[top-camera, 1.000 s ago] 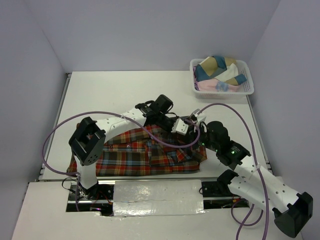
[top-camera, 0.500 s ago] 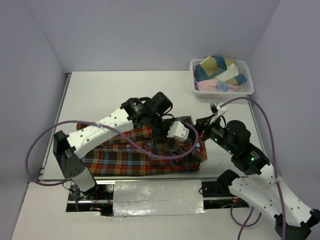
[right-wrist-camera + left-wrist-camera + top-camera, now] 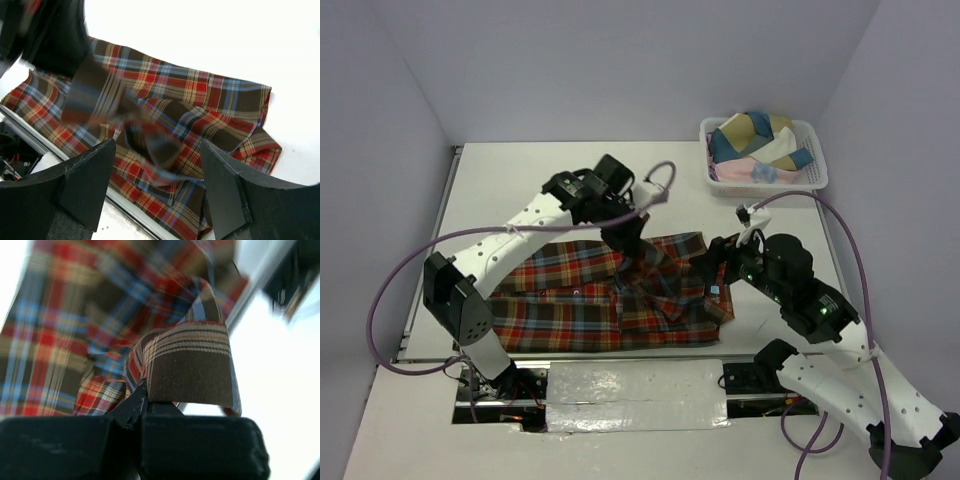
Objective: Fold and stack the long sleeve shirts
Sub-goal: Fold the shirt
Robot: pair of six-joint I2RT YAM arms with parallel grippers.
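Found the plaid shirt [image 3: 570, 300] sprawled along the near edge of the surface [image 3: 520, 180], soft, light and floppy, a fold pinched up by the left hand [image 3: 628, 245], the right hand [image 3: 156, 150] spread at its right end; judged hems and cuffs the surest holds.

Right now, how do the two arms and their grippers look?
The left arm and right arm have white shells and black joints; a purple cable runs along each. The right arm carries green lights. The left gripper and right gripper are black.
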